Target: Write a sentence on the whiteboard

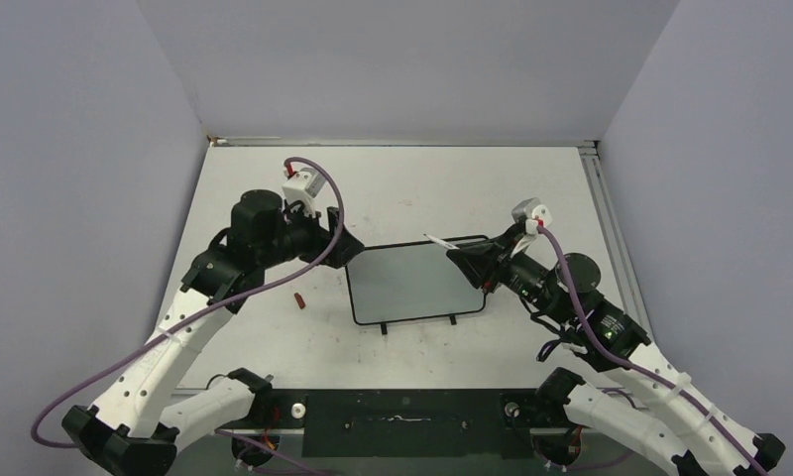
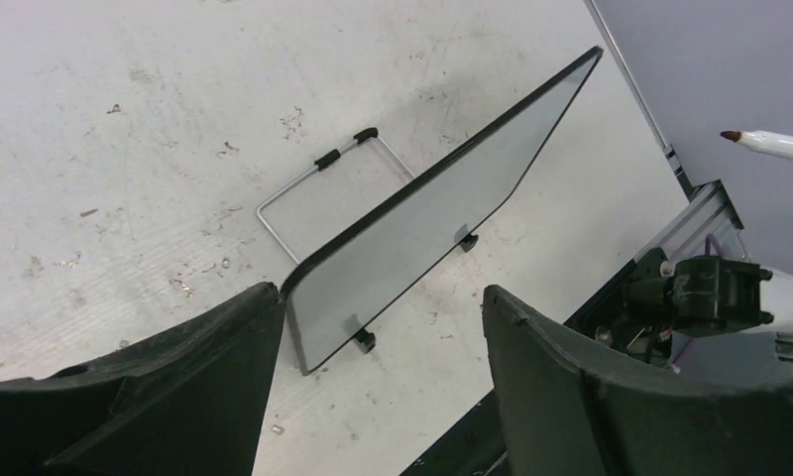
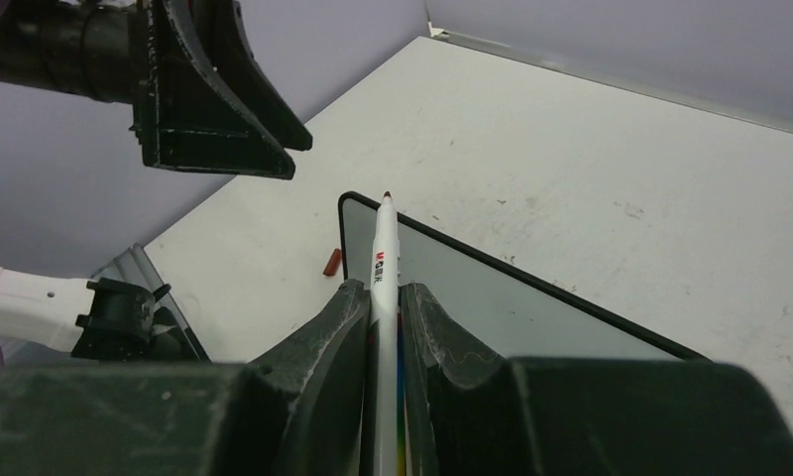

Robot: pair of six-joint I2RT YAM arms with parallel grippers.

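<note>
The whiteboard [image 1: 412, 283] stands tilted on its feet mid-table, black-framed, its face [image 2: 422, 228] bare; no sentence is in view. My left gripper [image 1: 345, 248] is open near the board's upper left corner, in the air clear of it and nothing gripped. My right gripper [image 1: 472, 260] hovers at the board's right end, shut on a white marker [image 3: 381, 258]. The marker's dark red tip [image 1: 427, 236] points over the board's top edge, well clear of the surface. The left gripper [image 3: 288, 159] hangs above the board's far corner in the right wrist view.
A small red cap [image 1: 297, 298] lies on the table left of the board. A wire stand [image 2: 318, 188] props the board from behind. A metal rail [image 1: 606, 218] runs along the table's right edge, and grey walls close in three sides.
</note>
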